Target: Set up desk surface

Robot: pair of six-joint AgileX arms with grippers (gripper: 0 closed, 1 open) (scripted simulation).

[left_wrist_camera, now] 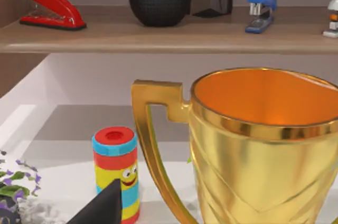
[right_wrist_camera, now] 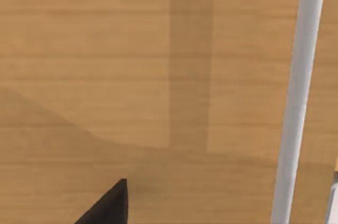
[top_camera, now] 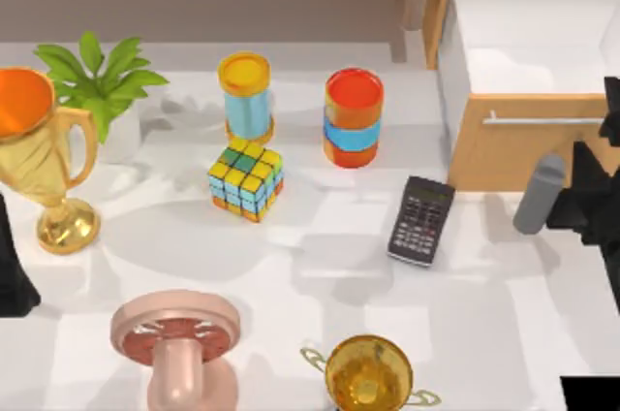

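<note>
White table (top_camera: 320, 285) spans frame, cluttered. Our right tool (top_camera: 581, 200), right edge, faces open drawer front (top_camera: 528, 144), likely to push it; grip state unreadable. Left tool (top_camera: 10, 275), left edge, parked; grip unreadable.

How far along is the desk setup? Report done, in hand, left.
Done: the cabinet drawer stands pulled open. In hand: the right gripper is at the drawer front, beside its white handle; the left gripper is by the gold trophy. Left: the calculator, Rubik's cube and second trophy lie scattered on the desk surface, apparently not yet arranged.
</note>
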